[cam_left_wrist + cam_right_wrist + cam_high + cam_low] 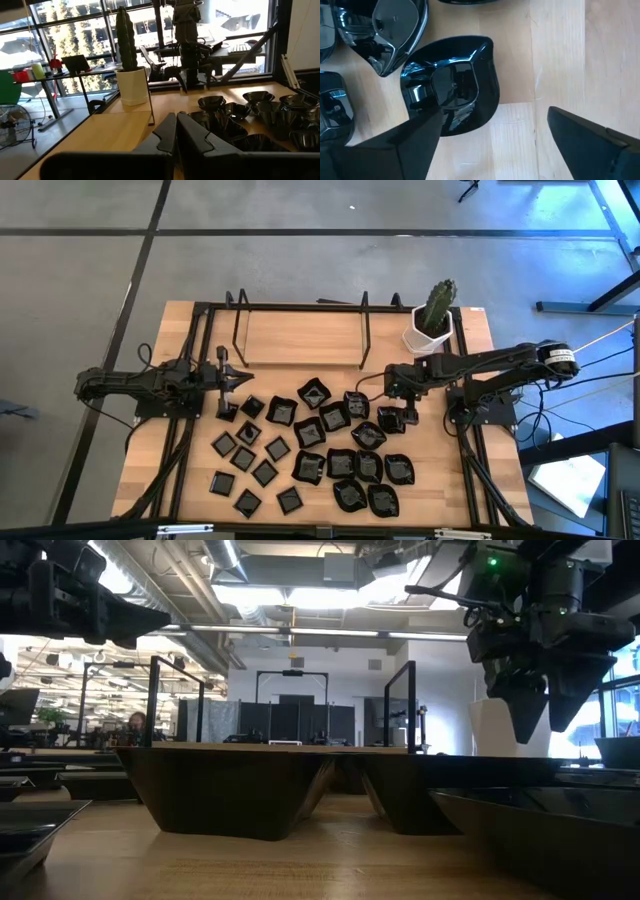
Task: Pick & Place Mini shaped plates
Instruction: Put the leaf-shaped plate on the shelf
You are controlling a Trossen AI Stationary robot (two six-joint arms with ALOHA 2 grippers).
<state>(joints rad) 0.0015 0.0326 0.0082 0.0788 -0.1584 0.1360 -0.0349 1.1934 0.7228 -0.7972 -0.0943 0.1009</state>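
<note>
1. Wooden table (300, 335) carried a black wire rack (300, 330) across its far half and a white cactus pot (428, 332) at the far right corner.
2. The mini shaped plates (310, 450), all glossy black, were scattered over the near half of the table, roughly two dozen, none stacked as far as I could tell.
3. Small flat squares sat mostly on the left side of the cluster; the rounded wavy-edged ones crowded the right side, several touching each other.
4. Left gripper (232, 380) hung at the left edge of the cluster, just beyond the nearest small squares. Fingers (170, 135) were pressed together with nothing between them, seen plainly in the left wrist view.
5. Left arm reached in from the table's left edge, gripper pointing toward the middle.
6. Right gripper (490, 130) was spread wide, hovering directly above the wood at the right edge of the cluster.
7. One rounded plate (452, 92) lay flat on the table beside its left finger (405, 140); part of the plate's near rim was hidden behind that finger. Nothing was pinched.
8. The other finger stood well clear of the plate, over bare wood.
9. Low view showed plates close up as dark blocks, right gripper (548, 715) hanging above them with the pot behind.
</note>
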